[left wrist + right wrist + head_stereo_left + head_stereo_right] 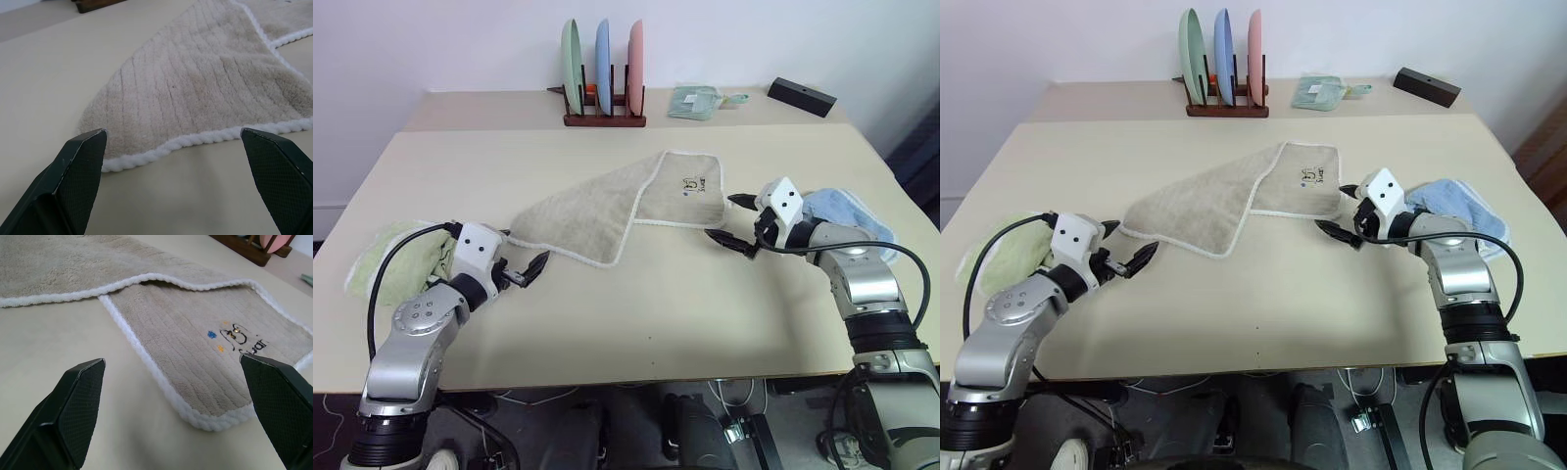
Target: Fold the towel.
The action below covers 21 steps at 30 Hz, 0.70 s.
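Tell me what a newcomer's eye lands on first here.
The beige towel lies mid-table, partly folded over itself, its logo corner toward the right. An open pincer flanks each end: the left pincer at its left corner, the right pincer by the logo corner. Behind, three coloured plates stand in a wooden rack.

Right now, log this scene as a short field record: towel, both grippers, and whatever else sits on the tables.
towel: beige towel on the near table, partly folded, one flap lying over the logo half
left gripper: left gripper open, near the towel's left corner, holding nothing
right gripper: right gripper open, beside the logo corner, holding nothing
left edge: green towel, bunched
right edge: blue towel, bunched
far table: plate rack with three upright plates, black box
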Tool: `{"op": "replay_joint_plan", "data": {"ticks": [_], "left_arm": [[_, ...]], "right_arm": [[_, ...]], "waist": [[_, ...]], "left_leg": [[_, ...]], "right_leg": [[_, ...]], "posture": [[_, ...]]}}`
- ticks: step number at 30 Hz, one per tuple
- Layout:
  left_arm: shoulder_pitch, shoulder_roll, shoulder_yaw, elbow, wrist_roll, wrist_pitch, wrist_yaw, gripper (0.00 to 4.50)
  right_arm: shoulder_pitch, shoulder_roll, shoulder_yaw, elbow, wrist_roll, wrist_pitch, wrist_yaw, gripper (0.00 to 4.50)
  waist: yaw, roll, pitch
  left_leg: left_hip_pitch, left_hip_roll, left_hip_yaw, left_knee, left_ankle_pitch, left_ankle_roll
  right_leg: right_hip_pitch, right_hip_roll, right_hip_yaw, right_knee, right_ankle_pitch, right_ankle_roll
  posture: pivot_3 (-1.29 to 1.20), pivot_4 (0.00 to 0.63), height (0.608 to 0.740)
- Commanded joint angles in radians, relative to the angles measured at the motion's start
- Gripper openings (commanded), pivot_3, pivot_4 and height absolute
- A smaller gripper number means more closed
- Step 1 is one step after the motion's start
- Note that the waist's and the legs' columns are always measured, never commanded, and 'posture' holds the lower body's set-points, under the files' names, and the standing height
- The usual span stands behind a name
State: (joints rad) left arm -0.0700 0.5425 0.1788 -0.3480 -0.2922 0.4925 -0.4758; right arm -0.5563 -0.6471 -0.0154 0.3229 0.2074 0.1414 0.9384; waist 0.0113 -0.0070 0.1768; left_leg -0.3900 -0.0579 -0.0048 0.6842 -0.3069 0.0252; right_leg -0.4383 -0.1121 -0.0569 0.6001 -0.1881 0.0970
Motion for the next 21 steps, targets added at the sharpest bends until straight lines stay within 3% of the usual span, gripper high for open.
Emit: {"op": "replay_joint_plan", "data": {"ticks": [1, 12, 21], "left_arm": [[0.013, -0.007, 0.024, -0.038, -0.005, -0.021, 0.009, 4.47], [0.011, -0.003, 0.005, -0.030, 0.006, -0.033, 0.001, 4.47], [-0.065, 0.007, -0.110, 0.001, -0.018, -0.004, -0.111, 4.47]], "right_arm": [[-0.042, -0.002, 0.000, 0.027, -0.011, -0.037, 0.015, 4.50], [-0.062, 0.041, 0.005, 0.102, -0.034, -0.111, 0.007, 4.50], [0.055, 0.042, -0.001, -0.081, 0.019, 0.022, 0.021, 4.50]], "waist": [[0.000, 0.000, 0.000], [0.002, 0.000, 0.000], [0.002, 0.000, 0.000]], "left_leg": [[0.000, 0.000, 0.000, 0.000, 0.000, 0.000], [0.000, 0.000, 0.000, 0.000, 0.000, 0.000], [0.000, 0.000, 0.000, 0.000, 0.000, 0.000]], "right_leg": [[0.000, 0.000, 0.000, 0.000, 0.000, 0.000], [0.000, 0.000, 0.000, 0.000, 0.000, 0.000], [0.000, 0.000, 0.000, 0.000, 0.000, 0.000]], "posture": [[0.00, 0.150, 0.740], [0.00, 0.150, 0.740], [0.00, 0.150, 0.740]]}}
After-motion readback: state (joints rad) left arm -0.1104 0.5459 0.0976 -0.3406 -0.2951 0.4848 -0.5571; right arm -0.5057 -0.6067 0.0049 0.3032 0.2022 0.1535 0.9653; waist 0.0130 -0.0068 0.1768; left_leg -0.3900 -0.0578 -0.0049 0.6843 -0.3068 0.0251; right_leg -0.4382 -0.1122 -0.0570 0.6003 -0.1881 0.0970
